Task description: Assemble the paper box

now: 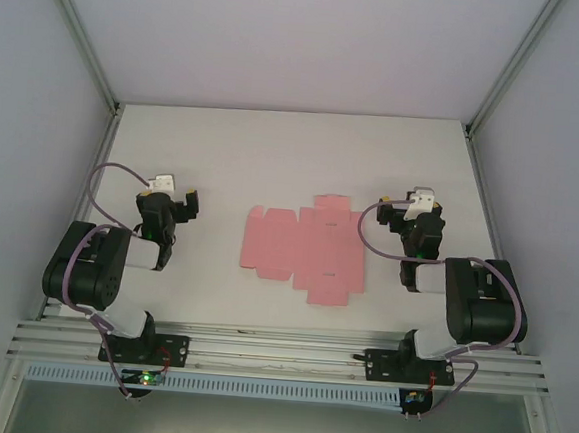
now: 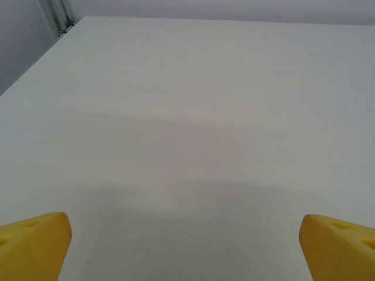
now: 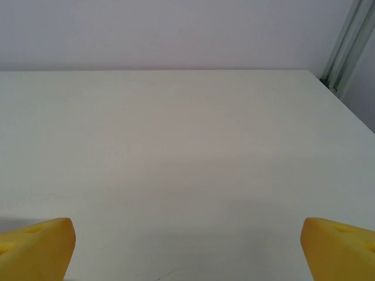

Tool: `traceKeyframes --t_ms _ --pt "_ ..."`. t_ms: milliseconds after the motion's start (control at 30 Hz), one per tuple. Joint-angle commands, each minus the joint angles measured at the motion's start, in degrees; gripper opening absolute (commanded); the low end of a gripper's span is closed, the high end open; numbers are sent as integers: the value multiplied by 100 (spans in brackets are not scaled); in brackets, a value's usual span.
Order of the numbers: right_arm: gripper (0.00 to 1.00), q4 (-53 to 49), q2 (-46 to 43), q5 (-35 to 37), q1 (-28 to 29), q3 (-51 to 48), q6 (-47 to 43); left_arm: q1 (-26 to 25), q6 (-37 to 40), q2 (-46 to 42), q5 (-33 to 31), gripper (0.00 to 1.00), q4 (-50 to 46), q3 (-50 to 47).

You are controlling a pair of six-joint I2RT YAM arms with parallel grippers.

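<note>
The paper box (image 1: 302, 246) lies as a flat pink die-cut sheet with flaps and creases in the middle of the white table (image 1: 275, 145). My left gripper (image 1: 173, 203) hovers to the sheet's left, well apart from it, open with nothing between its yellow fingertips (image 2: 32, 246). To the sheet's right my right gripper (image 1: 410, 214) is open too, also apart from the card, yellow fingertips (image 3: 35, 249) wide over bare table. In the left wrist view the left gripper (image 2: 186, 249) looks out over bare table; the right gripper (image 3: 187, 250) does the same in the right wrist view.
Grey walls with metal corner posts (image 1: 88, 40) enclose the table on three sides. An aluminium rail (image 1: 279, 351) carrying both arm bases runs along the near edge. Bare white surface stretches behind the sheet to the back wall.
</note>
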Motion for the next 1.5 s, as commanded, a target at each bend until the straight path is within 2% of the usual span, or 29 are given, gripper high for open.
traceKeyframes --t_ms 0,900,1033,1100,1167,1233,1300,1400,1467 --pt "98 54 2 45 54 -7 -64 25 105 -46 -71 100 84 68" --pt "98 46 6 -94 -30 0 -2 31 158 -46 113 100 -3 106" --pt "98 -5 -128 268 -8 -11 93 31 112 -73 3 100 -30 139" --pt "98 -306 -380 372 22 30 85 31 60 -270 -96 100 -413 213" --pt "98 -1160 -781 617 112 265 94 8 136 -306 -156 100 -491 301" --pt "98 -2525 -1244 788 204 696 136 -35 -14 -680 -626 100 -1614 734" --pt "98 -3452 -1603 945 351 1022 262 -44 -205 -1208 -729 100 -2670 1136" --pt "98 -3930 -2111 991 663 1141 396 -39 -729 -2164 -239 100 -3629 1282" --pt "98 -4653 -2369 1057 789 1397 835 -46 -1184 -2632 -20 100 -4314 1409"
